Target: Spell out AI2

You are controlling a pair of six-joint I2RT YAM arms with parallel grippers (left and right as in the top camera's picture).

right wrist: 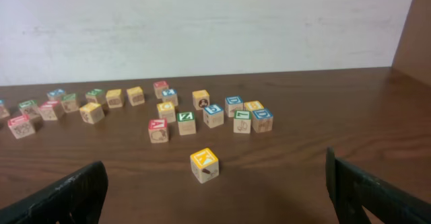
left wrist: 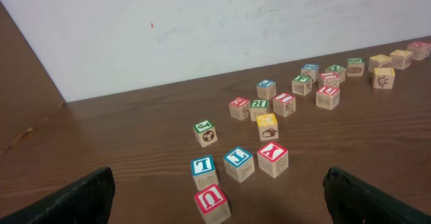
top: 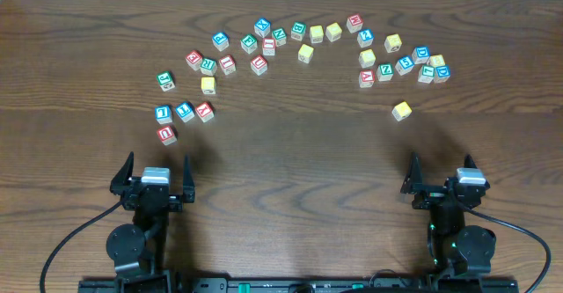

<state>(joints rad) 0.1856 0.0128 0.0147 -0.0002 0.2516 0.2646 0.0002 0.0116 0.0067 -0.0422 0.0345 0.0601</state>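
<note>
The wooden table [top: 281,152] is carrying everything. The left gripper [top: 158,161] is sitting well left of the lone yellow block [top: 401,110], on the robot's side, with its fingers spread and empty. The right gripper [top: 441,163] is sitting just robot-side of that block, also spread and empty. The letter blocks [top: 261,26] are lying in an arc beyond and left of it. A red block [top: 366,77], possibly the A, is lying just beyond it.

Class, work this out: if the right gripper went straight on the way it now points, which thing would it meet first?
Probably the white wall beyond the table, as it would pass above the lone yellow block, which sits nearly centred ahead of the right gripper in its wrist view; depth is uncertain.
</note>
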